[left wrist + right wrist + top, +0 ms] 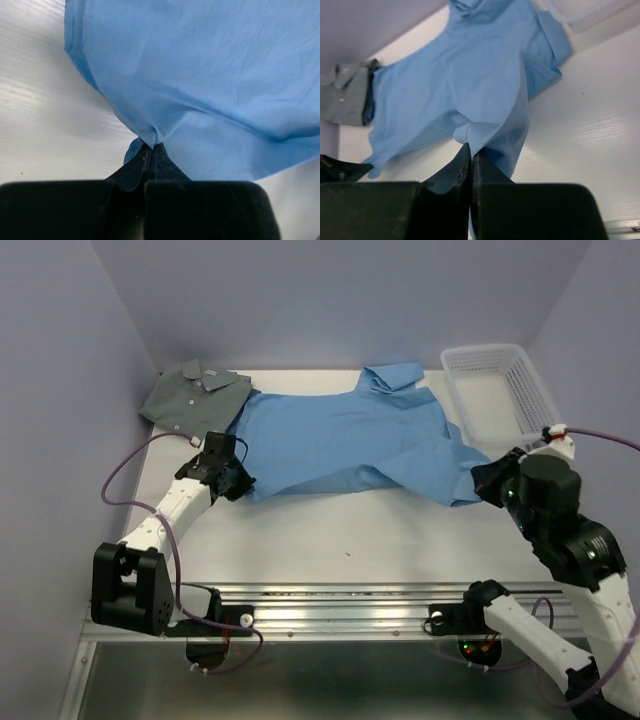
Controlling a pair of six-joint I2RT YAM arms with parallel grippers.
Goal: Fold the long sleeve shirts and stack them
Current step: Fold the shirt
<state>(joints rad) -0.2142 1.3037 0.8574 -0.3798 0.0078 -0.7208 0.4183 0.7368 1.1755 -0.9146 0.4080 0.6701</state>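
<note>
A light sky-blue shirt (350, 445) lies spread across the middle of the table, collar toward the right. My left gripper (238, 483) is shut on its near left edge; the left wrist view shows the blue cloth (210, 75) pinched at the tips of that gripper (151, 146). At the near right corner my right gripper (484, 483) is shut on the same shirt (470, 80), a fold of cloth caught where the gripper (472, 148) closes. A folded grey-green shirt (195, 395) lies at the back left, its edge beside the blue one.
A white mesh basket (500, 390) stands at the back right, beside the blue shirt's shoulder. Purple-grey walls close in the table on the left, back and right. The arms' bases and a metal rail (350, 605) run along the near edge.
</note>
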